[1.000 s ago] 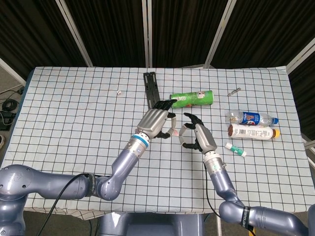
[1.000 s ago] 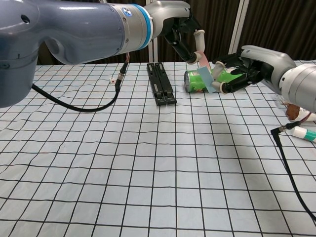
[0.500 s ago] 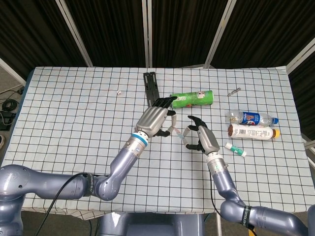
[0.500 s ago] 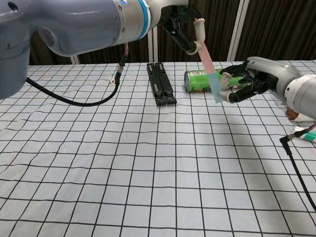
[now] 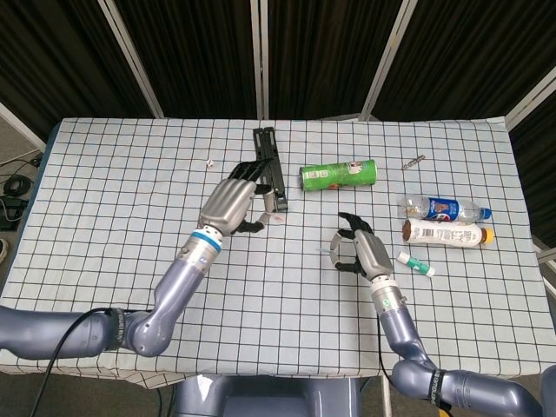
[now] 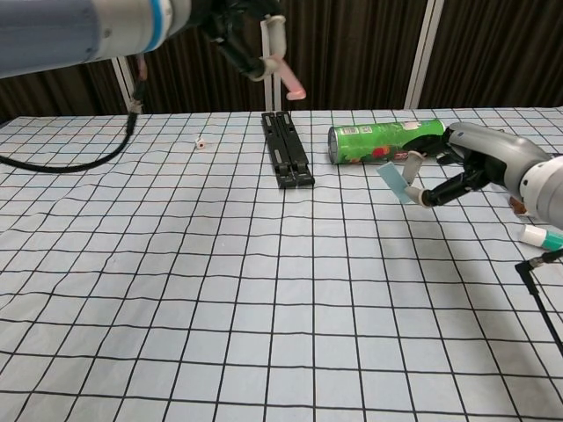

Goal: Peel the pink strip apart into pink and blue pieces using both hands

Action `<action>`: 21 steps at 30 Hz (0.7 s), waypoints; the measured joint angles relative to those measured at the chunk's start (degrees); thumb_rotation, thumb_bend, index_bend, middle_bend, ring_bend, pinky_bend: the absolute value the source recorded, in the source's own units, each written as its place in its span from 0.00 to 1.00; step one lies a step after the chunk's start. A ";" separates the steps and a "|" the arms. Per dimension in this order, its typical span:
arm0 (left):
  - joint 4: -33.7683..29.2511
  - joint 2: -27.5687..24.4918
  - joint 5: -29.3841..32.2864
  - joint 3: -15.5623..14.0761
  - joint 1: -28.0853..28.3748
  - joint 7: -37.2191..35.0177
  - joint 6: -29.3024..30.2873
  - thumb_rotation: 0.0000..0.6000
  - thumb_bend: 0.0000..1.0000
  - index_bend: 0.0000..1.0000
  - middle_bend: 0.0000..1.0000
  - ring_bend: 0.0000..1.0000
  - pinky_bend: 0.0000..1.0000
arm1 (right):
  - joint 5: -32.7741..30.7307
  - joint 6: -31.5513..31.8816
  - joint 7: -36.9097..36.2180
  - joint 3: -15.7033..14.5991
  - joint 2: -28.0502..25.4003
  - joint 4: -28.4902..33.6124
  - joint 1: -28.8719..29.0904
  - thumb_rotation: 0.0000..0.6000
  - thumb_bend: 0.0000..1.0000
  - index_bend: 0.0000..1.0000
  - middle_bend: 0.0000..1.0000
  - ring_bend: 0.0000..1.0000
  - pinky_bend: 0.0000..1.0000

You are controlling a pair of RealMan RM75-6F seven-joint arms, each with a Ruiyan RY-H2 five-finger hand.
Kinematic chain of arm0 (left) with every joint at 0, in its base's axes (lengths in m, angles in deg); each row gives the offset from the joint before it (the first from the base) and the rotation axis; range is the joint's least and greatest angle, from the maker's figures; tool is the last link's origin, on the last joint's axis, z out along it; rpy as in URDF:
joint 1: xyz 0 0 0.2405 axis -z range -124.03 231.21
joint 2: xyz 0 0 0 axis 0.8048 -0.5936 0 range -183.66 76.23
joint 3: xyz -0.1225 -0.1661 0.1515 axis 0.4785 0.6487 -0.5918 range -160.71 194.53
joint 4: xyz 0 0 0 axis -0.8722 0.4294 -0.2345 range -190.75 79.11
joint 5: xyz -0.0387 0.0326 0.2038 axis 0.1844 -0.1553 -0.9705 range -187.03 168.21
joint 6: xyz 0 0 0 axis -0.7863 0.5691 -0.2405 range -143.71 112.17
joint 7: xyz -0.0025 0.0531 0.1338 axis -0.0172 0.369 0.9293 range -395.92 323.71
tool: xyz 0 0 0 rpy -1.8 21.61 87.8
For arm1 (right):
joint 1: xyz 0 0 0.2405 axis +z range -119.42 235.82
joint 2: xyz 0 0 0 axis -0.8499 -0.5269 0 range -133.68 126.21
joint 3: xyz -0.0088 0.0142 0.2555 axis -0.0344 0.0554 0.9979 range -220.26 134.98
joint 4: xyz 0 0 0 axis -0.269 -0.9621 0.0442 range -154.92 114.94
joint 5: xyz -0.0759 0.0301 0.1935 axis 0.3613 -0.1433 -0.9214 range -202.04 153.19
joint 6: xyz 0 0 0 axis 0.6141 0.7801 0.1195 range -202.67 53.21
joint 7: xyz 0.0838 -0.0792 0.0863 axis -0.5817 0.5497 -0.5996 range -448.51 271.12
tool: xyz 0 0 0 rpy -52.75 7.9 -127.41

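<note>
chest view: one small white object (image 6: pixel 200 141) on checked cloth table (image 6: pixel 220 290); one left hand (image 6: pixel 242 26), raised high, pinching one pink strip piece (image 6: pixel 290 76) that hangs from its fingers; one flat black folded stand (image 6: pixel 286 148); one green cylindrical canister (image 6: pixel 385 141), lying sideways; one right hand (image 6: pixel 457 171), held low, pinching one blue strip piece (image 6: pixel 393 183). head view: two plastic bottles (image 5: pixel 443 221) lying side by side.

My left robot hand (image 6: pixel 246 35): upper left of chest view, above the folded stand (image 6: pixel 286 148).
My right robot hand (image 6: pixel 466 171): right of centre, over the tabletop (image 6: pixel 220 290).
Can (image 6: pixel 385 141): lying between stand and my right robot hand, behind it.
Bottles (image 5: pixel 443 221): far right of the head view.
</note>
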 measured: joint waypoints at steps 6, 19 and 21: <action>-1.90 -6.04 -5.59 -7.44 -7.69 -2.36 0.29 1.00 0.07 0.21 0.00 0.00 0.00 | 1.61 -2.18 2.32 -2.14 -2.80 0.60 -0.03 1.00 0.02 0.18 0.02 0.00 0.00; -1.65 -13.31 -18.51 -14.02 -19.80 -10.51 4.46 1.00 0.00 0.00 0.00 0.00 0.00 | 11.99 3.18 2.54 -4.83 -7.00 0.60 -2.88 1.00 0.00 0.12 0.01 0.00 0.00; -1.78 -14.64 -20.83 -15.02 -22.03 -11.39 6.52 1.00 0.00 0.00 0.00 0.00 0.00 | 15.46 4.82 1.60 -5.71 -8.45 -0.05 -3.76 1.00 0.00 0.12 0.01 0.00 0.00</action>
